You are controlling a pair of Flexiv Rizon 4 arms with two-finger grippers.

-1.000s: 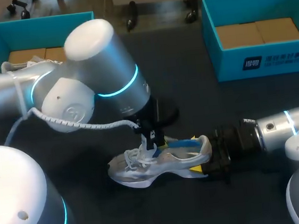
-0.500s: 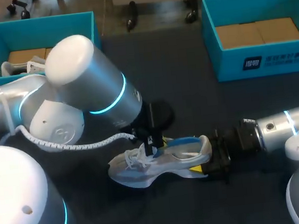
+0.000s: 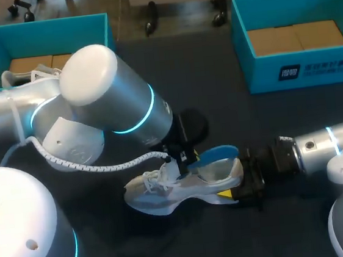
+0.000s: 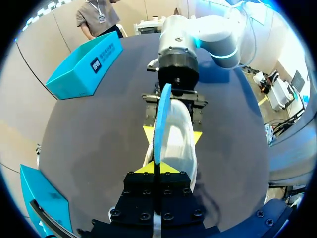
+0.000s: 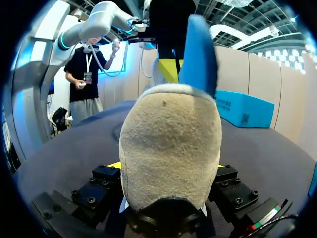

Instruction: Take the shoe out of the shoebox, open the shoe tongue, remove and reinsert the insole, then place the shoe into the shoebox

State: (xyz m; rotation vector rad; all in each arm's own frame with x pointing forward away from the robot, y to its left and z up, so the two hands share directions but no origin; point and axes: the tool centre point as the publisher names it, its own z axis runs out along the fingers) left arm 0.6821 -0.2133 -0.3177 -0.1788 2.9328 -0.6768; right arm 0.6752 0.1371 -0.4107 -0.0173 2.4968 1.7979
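Note:
A white and silver sneaker point(image 3: 172, 190) lies on its sole on the dark table, toe to the left. My right gripper point(image 3: 244, 185) is shut on its heel point(image 5: 171, 144), one finger on each side of it. Its yellow fingertips point(image 4: 197, 137) flank the shoe point(image 4: 181, 148) in the left wrist view. My left gripper point(image 3: 184, 158) is above the shoe's opening, shut point(image 4: 157, 168) on the middle of the blue insole point(image 3: 217, 154). The insole point(image 4: 161, 114) stands edge-on, and its heel end point(image 5: 200, 54) rises above the shoe's collar.
A teal shoebox point(image 3: 96, 26) at the back left holds another white shoe point(image 3: 28, 75). A second teal shoebox point(image 3: 300, 72) stands at the back right, with cardboard inside. My left arm's large elbow point(image 3: 96, 112) hangs over the table's left middle.
My left gripper has moved slightly right along the shoe with the insole in it. The insole's heel end now stands higher out of the shoe. The right arm has kept still.

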